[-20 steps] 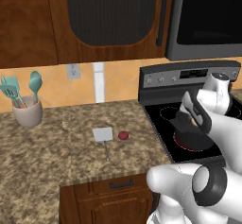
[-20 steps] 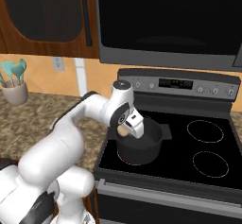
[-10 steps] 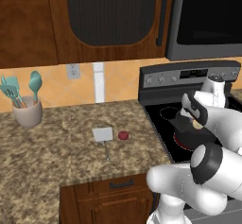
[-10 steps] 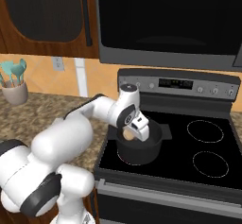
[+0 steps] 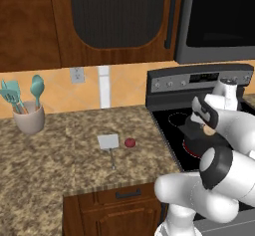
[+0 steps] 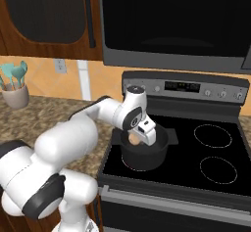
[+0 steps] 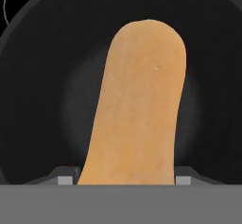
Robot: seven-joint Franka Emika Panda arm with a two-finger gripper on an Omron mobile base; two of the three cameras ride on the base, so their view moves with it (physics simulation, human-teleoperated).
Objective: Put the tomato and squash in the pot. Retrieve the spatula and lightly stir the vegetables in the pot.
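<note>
Wide dark grey round pot (image 6: 143, 153) on the stove's front left burner, floor bare in the hand view. Two-finger gripper (image 6: 138, 137) clamped on the stubby tan-orange squash (image 7: 137, 105) just over the pot mouth, long axis across the fingers, rounded end pointing into the pot. Small red tomato (image 5: 130, 142) beside the pale grey square-bladed spatula (image 5: 109, 143) on the granite counter (image 5: 60, 170). Teal utensils (image 5: 22, 93) upright in a beige crock (image 5: 29, 119).

The arm's white links are blocking part of the pot (image 5: 195, 141) in the left base view, leaving much of its left side showing. In the hand view the squash (image 7: 137, 105) is covering the pot's floor, and its near end is sitting between the fingertips.
</note>
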